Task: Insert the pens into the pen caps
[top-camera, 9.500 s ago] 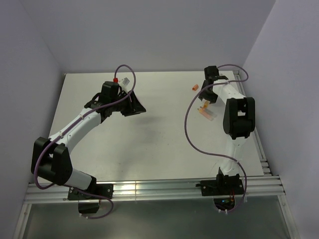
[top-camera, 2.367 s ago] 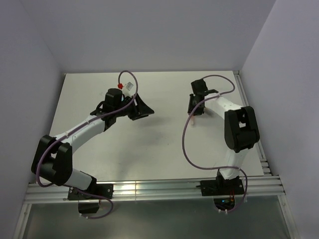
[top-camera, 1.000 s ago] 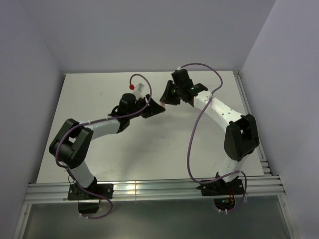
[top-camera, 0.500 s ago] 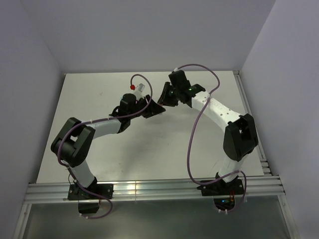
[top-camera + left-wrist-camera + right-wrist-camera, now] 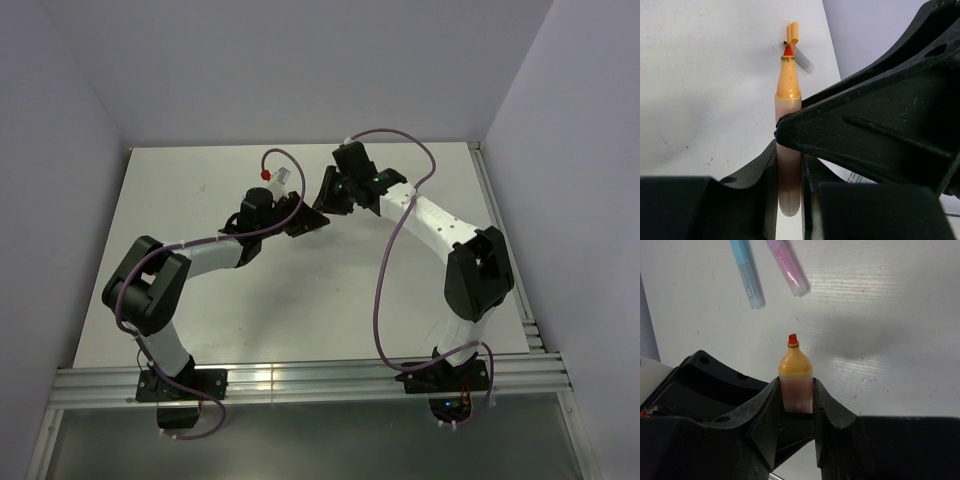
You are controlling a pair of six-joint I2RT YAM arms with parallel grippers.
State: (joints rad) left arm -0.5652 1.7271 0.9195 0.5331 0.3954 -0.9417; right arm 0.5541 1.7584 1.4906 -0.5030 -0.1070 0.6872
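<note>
One peach pen (image 5: 796,371) with an orange neck and a red tip is clamped in both grippers at the table's middle. My right gripper (image 5: 796,402) is shut on its body just below the neck. My left gripper (image 5: 788,167) is shut on the same pen (image 5: 788,150) nearer its tail, and a right finger (image 5: 865,125) crosses beside it. In the top view the left gripper (image 5: 303,223) and the right gripper (image 5: 323,198) touch, hiding the pen. An orange pen cap (image 5: 794,32) lies on the table beyond the tip.
A light blue pen (image 5: 746,272) and a pink pen (image 5: 788,267) lie side by side on the table beyond the right gripper. A pale pen body (image 5: 804,61) lies beside the orange cap. The left gripper's black housing (image 5: 705,385) fills the right wrist view's lower left.
Both arms swung from their own sides to the table's middle. In the last half second the right gripper edged a little further left against the left gripper.
</note>
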